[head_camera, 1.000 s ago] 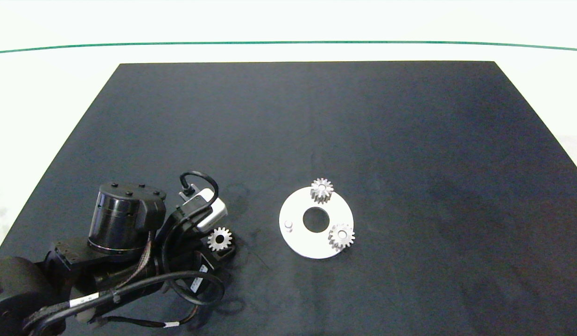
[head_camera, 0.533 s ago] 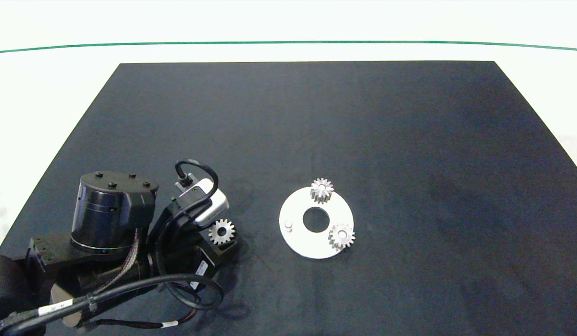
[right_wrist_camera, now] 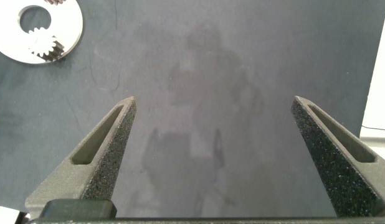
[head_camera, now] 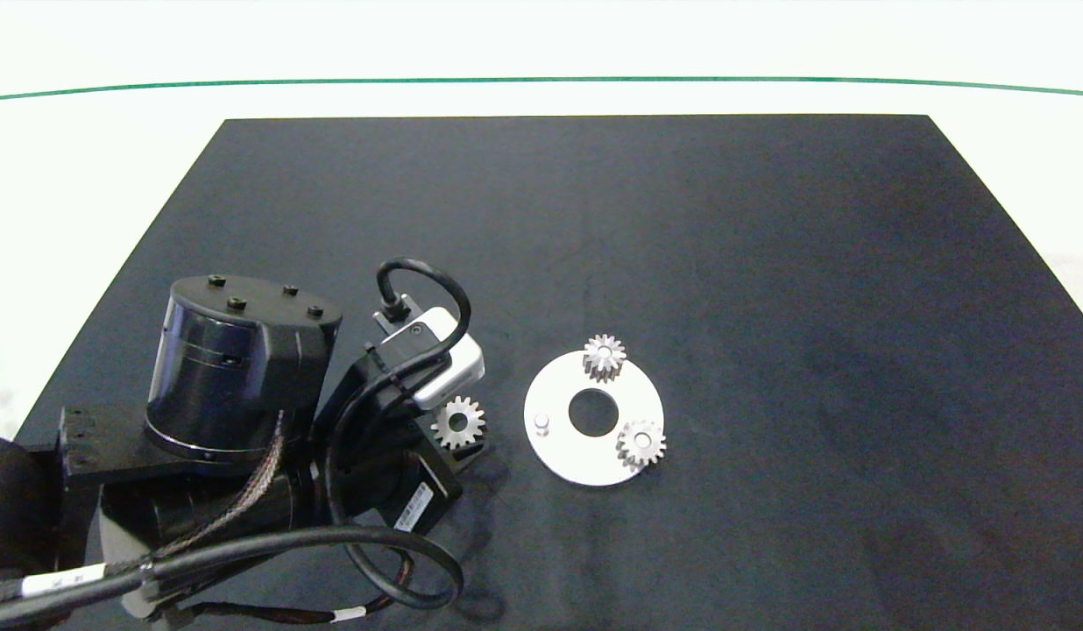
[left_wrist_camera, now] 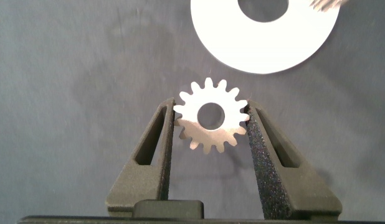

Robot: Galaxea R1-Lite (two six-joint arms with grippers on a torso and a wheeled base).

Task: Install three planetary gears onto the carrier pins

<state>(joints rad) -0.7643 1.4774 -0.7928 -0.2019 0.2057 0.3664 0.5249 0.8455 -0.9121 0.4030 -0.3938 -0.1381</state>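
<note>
The head camera is looking down from above at the whole black table (head_camera: 769,263), while the left wrist camera is hovering close over the white carrier disc (left_wrist_camera: 267,43) and the right wrist camera is viewing the same disc (right_wrist_camera: 65,37) from well apart, so all three are sharing it.

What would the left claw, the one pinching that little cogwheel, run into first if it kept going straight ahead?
Probably the white disc: it lies directly ahead of the left gripper, which holds a gear. The gripper may be raised above the mat, so it might pass over the rim.
</note>
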